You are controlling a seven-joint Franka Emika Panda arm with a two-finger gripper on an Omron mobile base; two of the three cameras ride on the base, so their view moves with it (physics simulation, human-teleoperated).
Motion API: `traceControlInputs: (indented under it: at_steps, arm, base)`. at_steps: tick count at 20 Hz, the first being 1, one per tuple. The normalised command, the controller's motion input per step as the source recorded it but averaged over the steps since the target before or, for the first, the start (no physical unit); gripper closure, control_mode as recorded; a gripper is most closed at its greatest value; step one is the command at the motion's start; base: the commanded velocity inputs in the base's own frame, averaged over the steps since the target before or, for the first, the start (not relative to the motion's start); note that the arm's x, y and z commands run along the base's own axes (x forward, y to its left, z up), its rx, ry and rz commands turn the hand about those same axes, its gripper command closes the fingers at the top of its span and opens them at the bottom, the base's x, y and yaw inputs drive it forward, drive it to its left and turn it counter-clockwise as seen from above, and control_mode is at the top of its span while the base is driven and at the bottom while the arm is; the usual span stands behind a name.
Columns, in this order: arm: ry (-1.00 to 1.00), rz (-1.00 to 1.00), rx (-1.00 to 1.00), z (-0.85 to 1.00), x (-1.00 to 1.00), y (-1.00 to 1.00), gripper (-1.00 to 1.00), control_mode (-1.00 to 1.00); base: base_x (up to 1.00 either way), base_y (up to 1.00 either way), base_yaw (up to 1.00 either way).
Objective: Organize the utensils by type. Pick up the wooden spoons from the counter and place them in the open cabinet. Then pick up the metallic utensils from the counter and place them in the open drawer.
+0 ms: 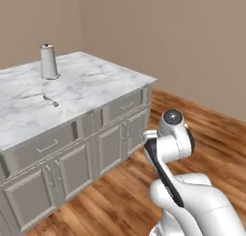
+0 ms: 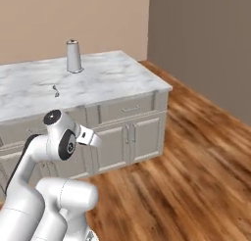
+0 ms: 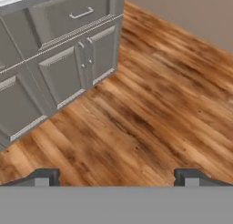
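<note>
The white marble counter point(image 1: 101, 81) point(image 2: 115, 73) stands ahead of me over grey cabinet fronts point(image 3: 61, 70). A small silver spoon point(image 1: 50, 100) point(image 2: 55, 91), one of the metallic utensils, lies on it near the front edge. My gripper point(image 3: 117, 177) hangs high in front of the cabinets, above the height of the counter top and to the right of the spoon. It points down at the wood floor, open, with nothing between its fingertips point(image 3: 43, 177). The wooden spoons, the open cabinet and the open drawer are out of view. The drawer fronts point(image 3: 82, 12) I see sit flush.
A tall grey tapered canister point(image 1: 48, 62) point(image 2: 73, 57) stands on the counter behind the spoon. The counter's right corner point(image 2: 166, 88) ends over open wood floor point(image 3: 150, 109). Beige walls close the room behind and to the right.
</note>
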Motion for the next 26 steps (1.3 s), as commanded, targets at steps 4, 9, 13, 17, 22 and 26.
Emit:
traceControlInputs:
  at_steps: [4,9,13,17,22,26]
  arm:
    - [0.0,0.0,0.0,0.0,0.0,0.0,-1.0,1.0]
    - [0.0,0.0,0.0,0.0,0.0,0.0,-1.0,1.0]
    - [0.0,0.0,0.0,0.0,0.0,0.0,-1.0,1.0]
    - [0.0,0.0,0.0,0.0,0.0,0.0,-1.0,1.0]
    - [0.0,0.0,0.0,0.0,0.0,0.0,-1.0,1.0]
    - [0.0,0.0,0.0,0.0,0.0,0.0,-1.0,1.0]
  base:
    - [0.76,0.03,0.38]
    - [0.94,0.0,0.4]
    - [0.97,-0.01,0.41]
    - [0.82,-0.03,0.41]
    - [0.65,-0.15,0.41]
    - [0.49,-0.36,0.35]
